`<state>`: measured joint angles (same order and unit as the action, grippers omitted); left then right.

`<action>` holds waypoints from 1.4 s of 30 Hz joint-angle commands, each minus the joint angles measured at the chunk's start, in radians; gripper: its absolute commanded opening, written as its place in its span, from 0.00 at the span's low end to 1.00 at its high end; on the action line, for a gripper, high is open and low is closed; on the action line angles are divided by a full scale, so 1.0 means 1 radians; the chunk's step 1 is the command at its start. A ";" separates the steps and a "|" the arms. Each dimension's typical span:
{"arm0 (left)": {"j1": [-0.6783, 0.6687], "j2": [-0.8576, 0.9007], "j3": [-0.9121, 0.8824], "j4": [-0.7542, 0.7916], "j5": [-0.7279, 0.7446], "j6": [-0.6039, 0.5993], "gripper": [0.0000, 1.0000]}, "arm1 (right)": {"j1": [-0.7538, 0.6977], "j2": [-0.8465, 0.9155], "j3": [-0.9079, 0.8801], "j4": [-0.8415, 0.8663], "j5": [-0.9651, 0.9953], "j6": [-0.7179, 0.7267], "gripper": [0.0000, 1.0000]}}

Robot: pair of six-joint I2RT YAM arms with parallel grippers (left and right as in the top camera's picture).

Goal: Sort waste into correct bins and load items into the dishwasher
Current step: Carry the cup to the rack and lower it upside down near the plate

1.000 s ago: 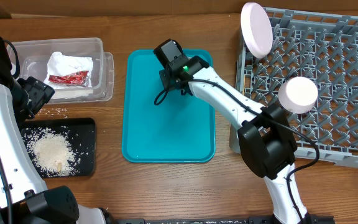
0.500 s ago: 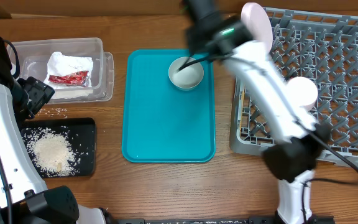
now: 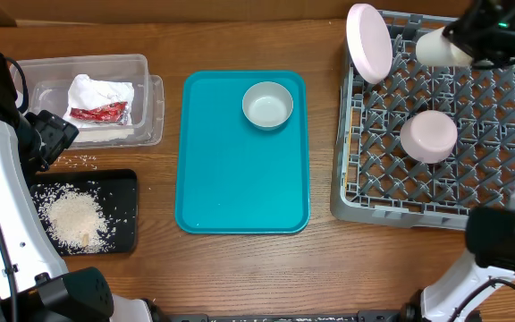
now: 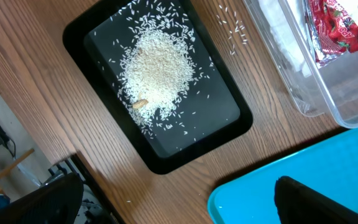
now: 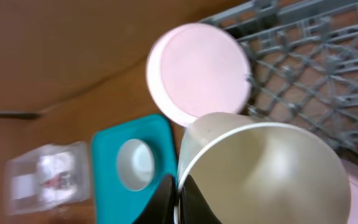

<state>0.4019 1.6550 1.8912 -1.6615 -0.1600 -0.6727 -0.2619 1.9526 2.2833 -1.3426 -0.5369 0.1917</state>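
1. The right claw [image 5: 178,198] is closed tightly on the thin wall of the white cup [image 5: 260,168], a smooth round cup with an off-white inside
2. The cup is held at the far edge of the dish rack [image 3: 490,134]; whether it touches the pegs cannot be told
3. The dish rack is of grey plastic, square, with an open grid of pegs, and is placed at the right side of the wooden tabletop [image 3: 240,268]
4. A round pale pink plate [image 3: 369,42] is stood on its edge at the far left corner of the rack, and a small pale pink bowl [image 3: 428,136] is laid upside down among the pegs
5. A grey-green bowl [image 3: 267,105], round and glossy, is set upright on the far right part of the flat teal tray [image 3: 240,179]
6. The left claw [image 4: 179,208] is spread wide with nothing between its fingers, above the tabletop near the black tray [image 4: 219,121]
7. White rice grains [image 4: 157,62] are heaped in this shallow black tray with rounded corners, and some loose grains [image 4: 229,25] are scattered on the wood beside it
8. In the clear plastic tub [image 3: 150,107] a crumpled white napkin [image 3: 101,92] and a shiny red wrapper [image 3: 97,113] are laid together
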 commanded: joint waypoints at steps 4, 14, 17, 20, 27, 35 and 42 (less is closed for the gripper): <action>0.003 0.006 0.000 -0.002 -0.003 0.019 1.00 | -0.082 0.007 -0.206 0.225 -0.447 -0.064 0.04; 0.003 0.006 0.000 -0.002 -0.003 0.019 1.00 | -0.087 0.075 -0.511 0.737 -0.574 0.189 0.04; 0.003 0.006 0.000 -0.002 -0.003 0.019 1.00 | -0.087 0.138 -0.517 0.819 -0.653 0.234 0.04; 0.003 0.006 0.000 -0.002 -0.003 0.019 1.00 | -0.087 0.188 -0.517 0.888 -0.700 0.260 0.04; 0.003 0.006 0.000 -0.002 -0.003 0.019 1.00 | -0.097 0.264 -0.517 0.897 -0.679 0.370 0.04; 0.003 0.006 0.000 -0.002 -0.003 0.019 1.00 | -0.149 0.321 -0.517 0.872 -0.678 0.437 0.04; 0.003 0.006 0.000 -0.002 -0.003 0.019 1.00 | -0.167 0.322 -0.517 0.859 -0.696 0.438 0.04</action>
<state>0.4019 1.6550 1.8912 -1.6615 -0.1600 -0.6727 -0.4278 2.2551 1.7706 -0.4824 -1.2465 0.6247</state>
